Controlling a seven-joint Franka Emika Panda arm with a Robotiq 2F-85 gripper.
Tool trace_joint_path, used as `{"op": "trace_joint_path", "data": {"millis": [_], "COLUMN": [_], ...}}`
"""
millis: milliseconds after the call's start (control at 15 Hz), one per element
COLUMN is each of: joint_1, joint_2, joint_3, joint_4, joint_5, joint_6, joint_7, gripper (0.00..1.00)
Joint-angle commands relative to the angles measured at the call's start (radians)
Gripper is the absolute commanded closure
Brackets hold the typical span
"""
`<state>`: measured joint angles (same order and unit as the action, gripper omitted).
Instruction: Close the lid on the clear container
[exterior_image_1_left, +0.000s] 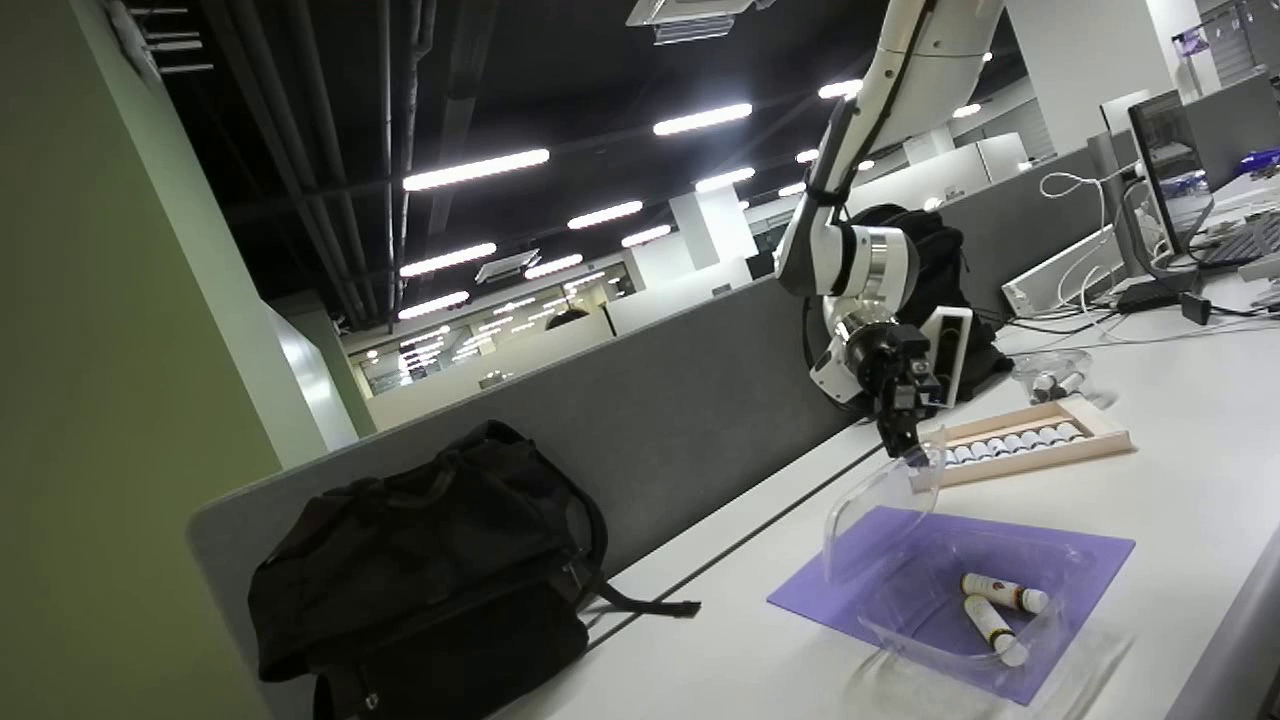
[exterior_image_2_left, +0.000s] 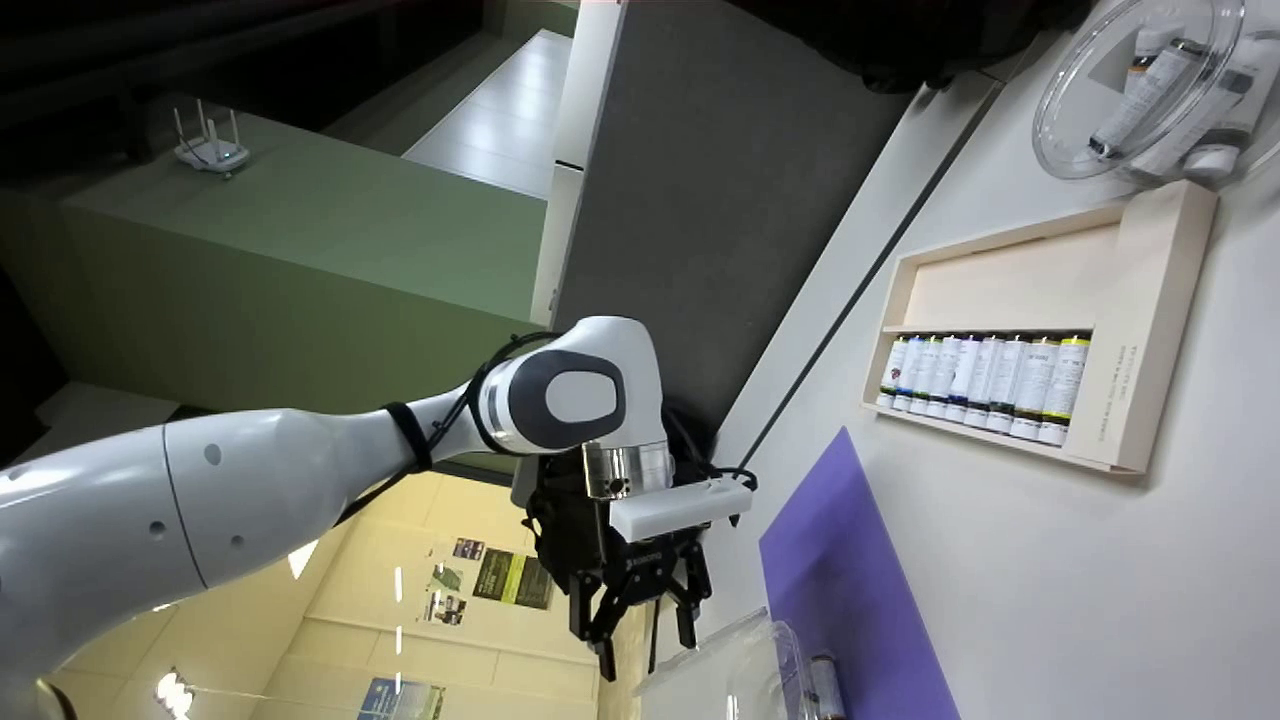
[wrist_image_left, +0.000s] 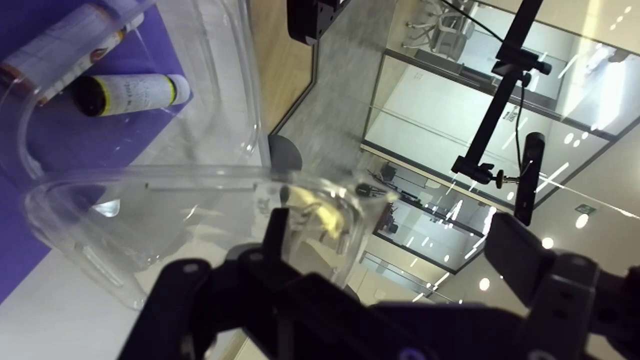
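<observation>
Holding two fingers (wrist_image_left: 517, 257) apart, the claw (exterior_image_2_left: 646, 645) is hovering by the upper end of the lid (exterior_image_1_left: 880, 508); I'm not seeing whether they are touching. In an exterior view a round-rimmed tub (exterior_image_2_left: 1065, 150) is running off the corner, its tubes (exterior_image_2_left: 1145, 105) overlapping too much for counting. One of two black backpacks (exterior_image_1_left: 940, 260) is partly hiding behind the arm (exterior_image_1_left: 930, 75). I'm counting roughly nine slim tubes (exterior_image_2_left: 962, 375) in the wooden tray (exterior_image_2_left: 1015, 275). Two labelled tubes (exterior_image_1_left: 990, 626) are lying in the clear container (exterior_image_1_left: 925, 640), which is sitting on a purple sheet (exterior_image_2_left: 850, 580) with the lid standing tilted along one side.
</observation>
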<state>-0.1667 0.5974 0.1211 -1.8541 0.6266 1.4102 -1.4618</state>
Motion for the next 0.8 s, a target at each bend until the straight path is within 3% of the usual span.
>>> {"op": "trace_joint_path", "data": {"millis": [0,467,733], "joint_1": [0.022,0.042,0.068], "joint_2": [0.027,0.138,0.067], "joint_3": [-0.020,-0.032,-0.046], "joint_4": [-0.010,0.012,-0.021], "joint_5": [-0.002,-0.004,-0.013], "joint_6": [-0.056,-0.090,-0.036], "joint_7": [0.011,0.046,0.093], "gripper": [0.00,0.00,0.00]}}
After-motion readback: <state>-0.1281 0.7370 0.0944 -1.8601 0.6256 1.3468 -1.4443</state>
